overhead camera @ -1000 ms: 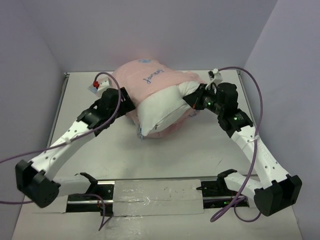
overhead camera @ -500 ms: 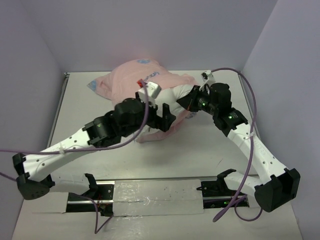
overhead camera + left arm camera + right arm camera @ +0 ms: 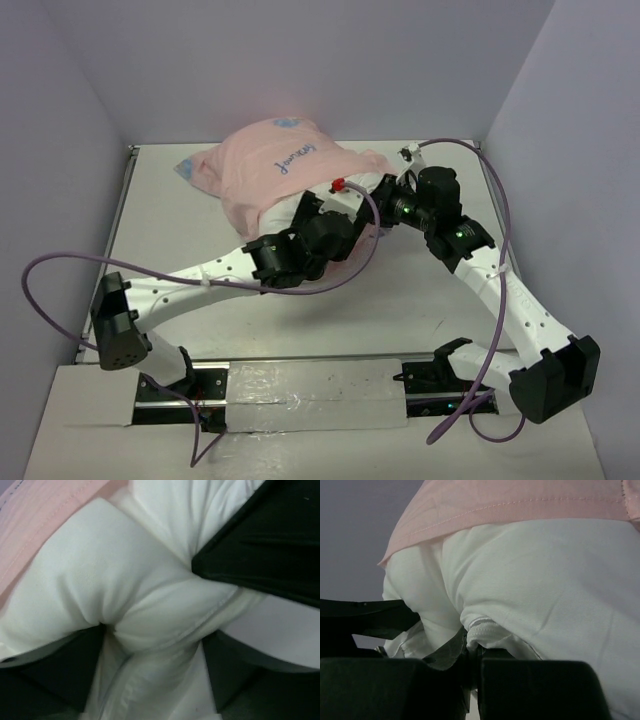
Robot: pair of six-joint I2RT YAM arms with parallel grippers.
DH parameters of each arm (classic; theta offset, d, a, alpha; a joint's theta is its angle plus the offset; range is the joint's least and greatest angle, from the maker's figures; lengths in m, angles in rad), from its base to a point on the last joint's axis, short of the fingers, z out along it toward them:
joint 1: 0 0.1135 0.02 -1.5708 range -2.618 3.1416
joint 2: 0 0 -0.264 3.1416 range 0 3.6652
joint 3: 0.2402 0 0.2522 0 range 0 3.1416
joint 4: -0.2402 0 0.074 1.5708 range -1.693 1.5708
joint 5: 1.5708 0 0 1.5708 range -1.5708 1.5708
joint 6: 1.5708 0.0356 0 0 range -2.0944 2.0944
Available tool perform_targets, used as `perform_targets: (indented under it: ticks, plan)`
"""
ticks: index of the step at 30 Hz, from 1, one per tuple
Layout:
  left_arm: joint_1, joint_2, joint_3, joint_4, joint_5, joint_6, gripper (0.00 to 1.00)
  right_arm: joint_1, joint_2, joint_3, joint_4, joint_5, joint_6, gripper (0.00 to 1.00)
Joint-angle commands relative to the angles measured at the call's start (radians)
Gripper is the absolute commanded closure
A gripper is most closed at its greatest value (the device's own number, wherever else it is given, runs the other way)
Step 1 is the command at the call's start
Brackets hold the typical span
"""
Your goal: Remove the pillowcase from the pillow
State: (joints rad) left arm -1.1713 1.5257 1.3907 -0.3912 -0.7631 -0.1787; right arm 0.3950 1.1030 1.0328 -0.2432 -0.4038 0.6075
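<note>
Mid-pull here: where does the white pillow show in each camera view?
Top external: the pillow is a small white patch at centre, just below the pink fabric.
Left wrist: pillow fills the middle of the frame.
Right wrist: pillow at centre and right.
Shared landmark: the pink pillowcase edge.

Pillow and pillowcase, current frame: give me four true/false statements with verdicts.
1. The pillow is fully out of the pillowcase. False: the pillowcase covers its far part; only the near end is bare.
2. The right end effector is closed on the pillow's seamed edge. True.
3. The pillowcase lies blue side up. False: the pale pink side faces up.
4. The left end effector is closing on white pillow fabric, not the pink cover. True.
</note>
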Motion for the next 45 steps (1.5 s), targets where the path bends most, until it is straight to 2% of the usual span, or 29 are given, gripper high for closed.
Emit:
perform_targets:
  ticks: [1, 2, 3, 6, 7, 9, 10, 13, 16, 19, 22, 23, 27, 38, 42, 45]
  plan:
    - [0.021, 0.109, 0.030, -0.024, -0.211, 0.042, 0.24, 0.013, -0.043, 0.070, 0.107, -0.171, 0.041, 1.00]
    - [0.021, 0.129, 0.034, -0.020, -0.252, 0.041, 0.87, 0.013, -0.043, 0.072, 0.113, -0.190, 0.040, 1.00]
    - [0.022, 0.134, 0.037, -0.008, -0.306, 0.012, 1.00, 0.013, -0.035, 0.073, 0.120, -0.222, 0.040, 1.00]
    - [0.022, 0.107, 0.053, 0.027, -0.468, -0.035, 1.00, 0.013, -0.014, 0.105, 0.064, -0.254, -0.015, 1.00]
    - [0.024, 0.085, 0.033, 0.090, -0.497, -0.028, 1.00, 0.013, 0.007, 0.148, 0.029, -0.253, -0.082, 0.95]
    - [0.028, -0.008, 0.001, 0.149, -0.490, -0.004, 1.00, 0.012, 0.018, 0.185, -0.069, -0.236, -0.141, 0.71]
    - [0.039, -0.048, -0.052, 0.191, -0.486, 0.004, 1.00, 0.008, 0.018, 0.219, -0.094, -0.202, -0.199, 0.54]
    - [0.062, -0.189, -0.136, 0.282, -0.461, 0.015, 1.00, 0.002, -0.029, 0.254, -0.159, -0.082, -0.299, 0.35]
    - [0.068, -0.268, -0.160, 0.252, -0.510, -0.002, 1.00, -0.021, -0.100, 0.282, -0.200, 0.026, -0.379, 0.27]
    - [0.076, -0.318, -0.188, 0.264, -0.535, 0.025, 1.00, -0.071, -0.117, 0.331, -0.231, 0.121, -0.397, 0.24]
    - [0.084, -0.355, -0.182, 0.247, -0.506, 0.010, 1.00, -0.091, -0.065, 0.364, -0.255, 0.047, -0.474, 0.24]
    - [0.084, -0.374, -0.180, 0.245, -0.481, 0.008, 1.00, -0.090, -0.043, 0.372, -0.264, -0.027, -0.495, 0.25]
    - [0.085, -0.403, -0.177, 0.291, -0.498, 0.059, 1.00, -0.065, 0.079, 0.420, -0.295, -0.164, -0.642, 0.27]
    - [0.090, -0.421, -0.156, 0.318, -0.504, 0.126, 1.00, 0.010, 0.340, 0.475, -0.311, -0.150, -0.693, 0.32]
    - [0.093, -0.417, -0.150, 0.319, -0.495, 0.133, 1.00, 0.068, 0.379, 0.495, -0.307, -0.228, -0.750, 0.33]
    - [0.094, -0.417, -0.153, 0.328, -0.504, 0.139, 1.00, 0.091, 0.344, 0.463, -0.315, -0.274, -0.810, 0.33]
